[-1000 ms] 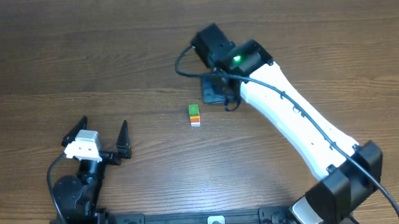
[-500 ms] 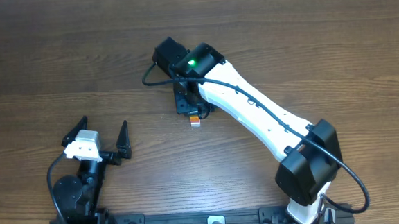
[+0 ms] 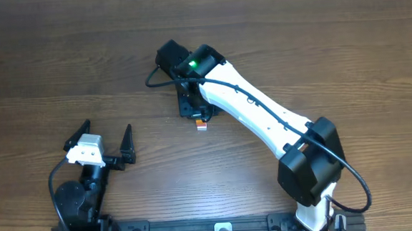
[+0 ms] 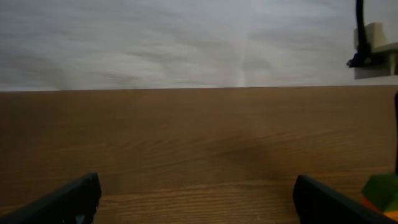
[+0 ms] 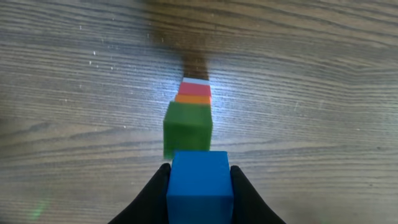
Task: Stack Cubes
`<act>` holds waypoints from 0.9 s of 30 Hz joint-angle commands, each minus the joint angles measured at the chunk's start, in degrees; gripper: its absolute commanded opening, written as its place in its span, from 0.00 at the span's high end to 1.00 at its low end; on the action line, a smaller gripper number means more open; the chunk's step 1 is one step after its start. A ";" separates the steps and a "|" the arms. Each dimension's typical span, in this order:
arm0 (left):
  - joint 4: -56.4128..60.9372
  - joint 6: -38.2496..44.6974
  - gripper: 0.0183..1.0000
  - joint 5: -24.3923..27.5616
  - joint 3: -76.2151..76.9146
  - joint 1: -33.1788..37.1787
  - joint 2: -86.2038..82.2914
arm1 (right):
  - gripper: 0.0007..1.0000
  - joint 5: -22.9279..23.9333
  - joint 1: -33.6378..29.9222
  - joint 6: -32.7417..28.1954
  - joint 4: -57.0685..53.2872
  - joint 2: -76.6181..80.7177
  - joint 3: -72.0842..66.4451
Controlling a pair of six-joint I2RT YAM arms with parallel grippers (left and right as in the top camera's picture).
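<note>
The right jaws pinch a blue cube (image 5: 199,186) by its two sides, close by the green cube (image 5: 188,127) that tops a stack (image 3: 201,124) of orange, red and white cubes near the middle of the desk (image 3: 345,49). At the stack's 8 o'clock, well apart, the left jaws stand spread wide.

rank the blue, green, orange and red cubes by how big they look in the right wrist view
1. blue cube, as it sits nearest the camera
2. green cube
3. orange cube and red cube: both thin slivers, mostly hidden by the green one, so not ranked apart
</note>
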 commanded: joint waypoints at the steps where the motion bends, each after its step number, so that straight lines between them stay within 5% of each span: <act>1: 0.13 0.85 0.00 -0.50 -0.42 0.24 -0.42 | 0.87 -0.44 -0.07 0.63 0.59 0.98 1.22; 27: 0.13 0.85 0.00 -0.50 -0.42 0.24 -0.42 | 0.87 -0.15 -0.07 0.68 2.27 2.62 1.22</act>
